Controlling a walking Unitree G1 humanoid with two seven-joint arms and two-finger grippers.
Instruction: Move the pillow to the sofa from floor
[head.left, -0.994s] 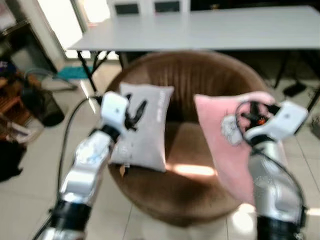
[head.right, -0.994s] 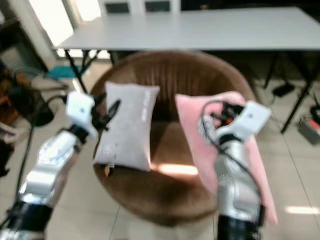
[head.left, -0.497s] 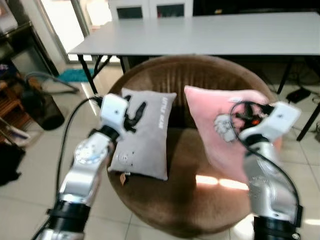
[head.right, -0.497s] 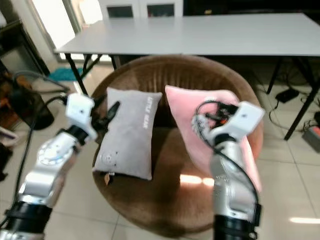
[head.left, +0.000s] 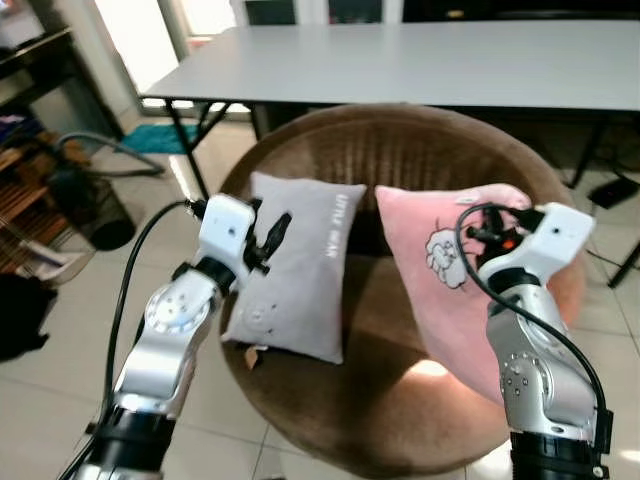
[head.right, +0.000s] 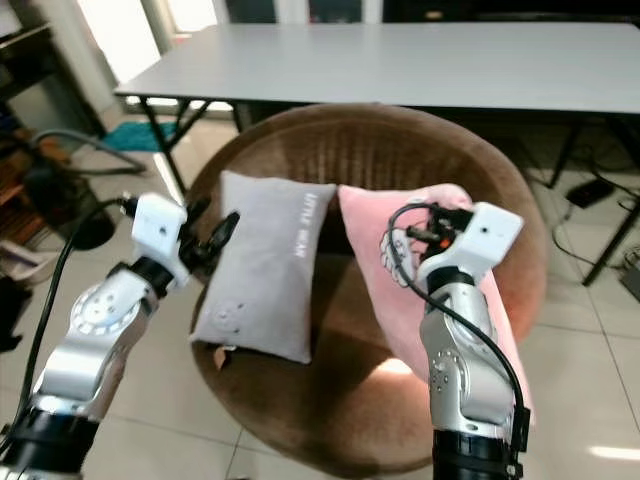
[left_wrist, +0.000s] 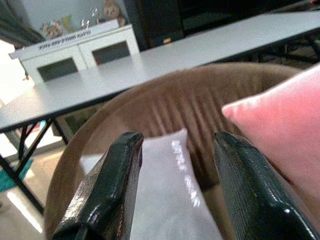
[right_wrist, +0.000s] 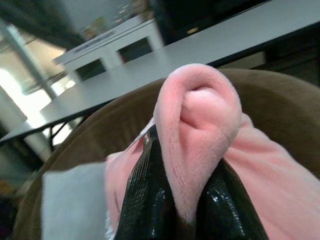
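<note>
**Eng:** Since 1 s ago your camera has closed in on the chair and lifted a little, and the pink pillow (head.left: 450, 290) now leans further over the seat, its top corner nearer the grey pillow (head.left: 300, 265). Blur has cleared too.

**Op:** Grip state?

**Eng:** Nearest you, right gripper (right_wrist: 187, 200) has its 2 black fingers pinched together on a fold at the pillow's edge; the wrist view shows plush bulging out between them. Left gripper (left_wrist: 175, 185) is spread apart, holding nothing, hovering just beside the grey pillow's outer edge.

**Op:** Where's the pillow relative to the seat?

**Eng:** Off the floor, tilted, lower part over the front right of the round brown sofa chair (head.left: 400, 150). I can't tell if its bottom corner touches the cushion. Grey one already leans on the backrest.

**Op:** How do I finish it?

**Eng:** My read: you're at placement. Carry the right arm forward toward the backrest so the pillow's weight is over the seat, not the rim. Lower until it slumps, then let go. Release too early and it likely slides off the front. Keep your left arm clear of the grey pillow. White table (head.left: 420, 65) behind is well apart, no concern.
</note>
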